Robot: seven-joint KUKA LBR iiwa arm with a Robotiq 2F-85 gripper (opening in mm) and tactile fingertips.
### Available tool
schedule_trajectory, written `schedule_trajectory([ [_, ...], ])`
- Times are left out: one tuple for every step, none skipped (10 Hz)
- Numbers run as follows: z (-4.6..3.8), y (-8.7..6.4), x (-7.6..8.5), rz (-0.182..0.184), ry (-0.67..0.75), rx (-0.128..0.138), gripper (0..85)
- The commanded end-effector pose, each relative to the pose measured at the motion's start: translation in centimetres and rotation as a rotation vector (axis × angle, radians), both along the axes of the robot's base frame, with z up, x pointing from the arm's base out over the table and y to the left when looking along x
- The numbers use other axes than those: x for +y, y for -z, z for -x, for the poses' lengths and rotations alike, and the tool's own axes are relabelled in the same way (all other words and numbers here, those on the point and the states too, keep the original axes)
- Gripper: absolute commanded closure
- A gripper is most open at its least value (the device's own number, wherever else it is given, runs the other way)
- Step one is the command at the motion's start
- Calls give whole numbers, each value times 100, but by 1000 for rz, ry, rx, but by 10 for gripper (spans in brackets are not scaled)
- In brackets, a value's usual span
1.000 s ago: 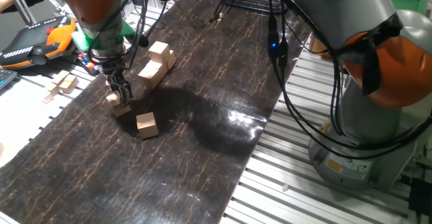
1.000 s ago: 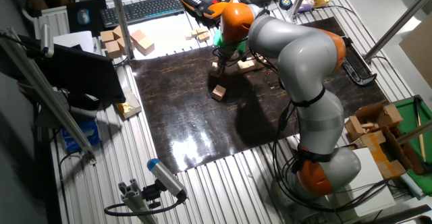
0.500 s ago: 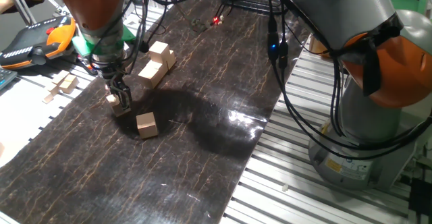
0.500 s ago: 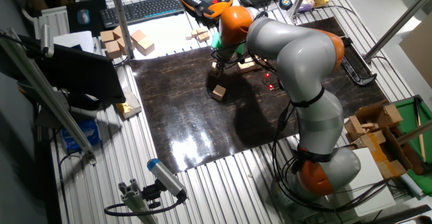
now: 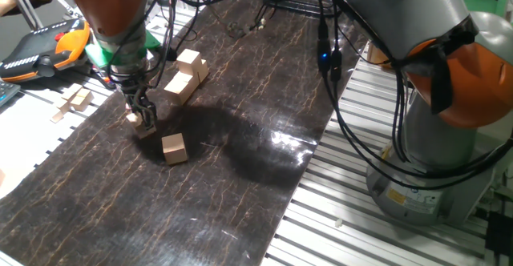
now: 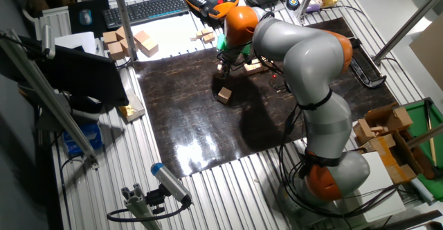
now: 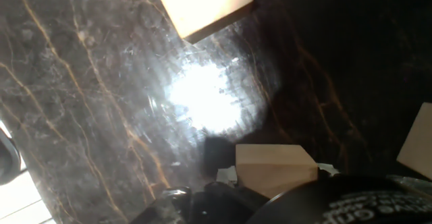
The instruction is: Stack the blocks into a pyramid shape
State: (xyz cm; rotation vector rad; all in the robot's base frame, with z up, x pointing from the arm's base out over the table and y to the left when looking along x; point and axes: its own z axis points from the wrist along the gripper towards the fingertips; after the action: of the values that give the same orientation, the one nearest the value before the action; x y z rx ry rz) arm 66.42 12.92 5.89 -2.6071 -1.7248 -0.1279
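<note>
Hand view: block [image 7: 275, 169] clenched in my pincer [image 7: 270, 183], just above the dark counter [image 7: 101, 102]; a second block [image 7: 202, 5] at 12 o'clock, a third [image 7: 420, 142] at 3. One fixed view: pincer [image 5: 144, 118] grasps its block [image 5: 141, 122], loose block [image 5: 174, 147] near at 5 o'clock, a cluster [image 5: 186, 74] farther at 1.

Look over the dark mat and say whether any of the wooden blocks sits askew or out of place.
One block lies alone on the mat, turned at an angle, apart from the cluster of blocks. The gripper is at another block. Nothing looks damaged.
</note>
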Motion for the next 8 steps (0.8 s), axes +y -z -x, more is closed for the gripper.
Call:
schedule_trajectory([
  [11, -52, -11, -3, -10, 5, 843],
  [53, -147, -34, -8, -38, 8, 843],
  [91, -243, -57, -5, -67, 14, 843],
  [127, -364, -107, -2, -103, 15, 843],
  [132, -452, -171, -3, -120, 15, 843],
  [129, -525, -245, 0, -133, 16, 843],
  [125, -584, -322, 4, -158, 15, 843],
  [120, -645, -428, 10, -196, 13, 843],
])
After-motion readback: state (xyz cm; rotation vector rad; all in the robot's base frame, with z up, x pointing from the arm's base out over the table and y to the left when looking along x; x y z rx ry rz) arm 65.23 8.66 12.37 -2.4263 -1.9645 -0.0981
